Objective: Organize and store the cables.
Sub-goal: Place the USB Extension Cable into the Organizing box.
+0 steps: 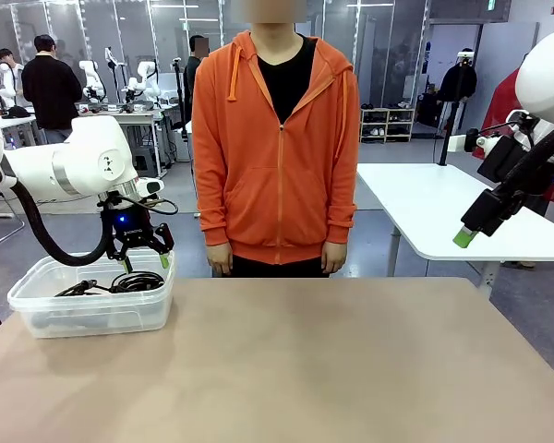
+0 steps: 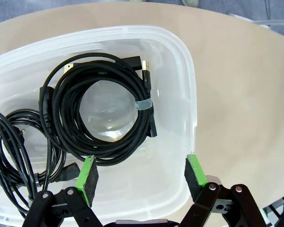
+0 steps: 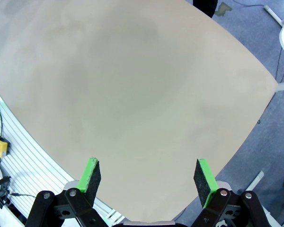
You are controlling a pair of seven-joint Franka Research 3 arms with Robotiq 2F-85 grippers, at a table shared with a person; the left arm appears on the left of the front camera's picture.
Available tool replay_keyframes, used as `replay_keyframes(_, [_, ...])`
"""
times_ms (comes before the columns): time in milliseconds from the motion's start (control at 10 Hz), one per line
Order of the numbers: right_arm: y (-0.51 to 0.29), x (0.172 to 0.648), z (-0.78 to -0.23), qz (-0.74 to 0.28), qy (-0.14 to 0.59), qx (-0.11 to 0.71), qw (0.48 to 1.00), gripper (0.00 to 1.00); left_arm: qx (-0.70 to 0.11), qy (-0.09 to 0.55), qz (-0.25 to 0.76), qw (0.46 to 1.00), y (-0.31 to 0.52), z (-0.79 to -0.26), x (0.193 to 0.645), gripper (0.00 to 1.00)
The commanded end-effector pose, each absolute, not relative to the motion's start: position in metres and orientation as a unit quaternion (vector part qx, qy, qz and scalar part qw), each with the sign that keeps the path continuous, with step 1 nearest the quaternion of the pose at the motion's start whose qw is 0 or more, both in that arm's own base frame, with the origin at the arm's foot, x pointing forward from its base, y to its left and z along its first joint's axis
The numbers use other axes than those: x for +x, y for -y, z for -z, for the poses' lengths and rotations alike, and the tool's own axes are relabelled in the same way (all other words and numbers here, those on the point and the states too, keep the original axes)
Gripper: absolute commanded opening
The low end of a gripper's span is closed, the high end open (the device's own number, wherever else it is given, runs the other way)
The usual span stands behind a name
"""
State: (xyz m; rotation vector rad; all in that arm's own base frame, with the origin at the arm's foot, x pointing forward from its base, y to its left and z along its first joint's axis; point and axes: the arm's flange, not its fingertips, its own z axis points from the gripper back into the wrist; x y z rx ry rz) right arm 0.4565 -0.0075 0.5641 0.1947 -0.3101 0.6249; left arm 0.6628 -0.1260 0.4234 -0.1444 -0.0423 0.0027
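Table: broad tan top, bare across the middle and the right in the front view; the right wrist view looks down on its plain surface and a curved edge with grey floor beyond
Person: stands at the far side of the table in an orange zip hoodie over a black shirt, arms hanging, both hands low at the far edge and touching nothing
Left arm: white, comes in from the left with a thick black hose looping under it, and ends above the container
Right arm: white, high at the right edge, well clear of the table top
Container: clear plastic tub with rounded corners, on the table's left end near the far edge
Cables: black cords coiled inside the container; one braided coil lies in the middle, bound by a pale band, with a gold-tipped plug at its far side; a thinner coil lies beside it, partly cut off by the picture's edge
Left gripper: jaws spread wide and holding nothing, just above the container; one green pad is over the coil's near edge, the other over the container's rim
Right gripper: jaws spread wide and holding nothing, hovering over bare table; in the front view it points down and leftward in the air
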Motion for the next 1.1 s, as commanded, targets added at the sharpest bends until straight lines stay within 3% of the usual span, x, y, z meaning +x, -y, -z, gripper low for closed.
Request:
replay_keyframes(0, [0.008,0.4567,-0.5638,-0.305,0.15,0.091,0.936,1.0,-0.076,0.023,-0.004,0.997,0.1259,-0.4236,0.6665,0.93])
replay_keyframes(1000, [0.008,0.4567,-0.5638,-0.305,0.15,0.091,0.936,1.0,-0.076,0.023,-0.004,0.997,0.1259,-0.4236,0.6665,0.93])
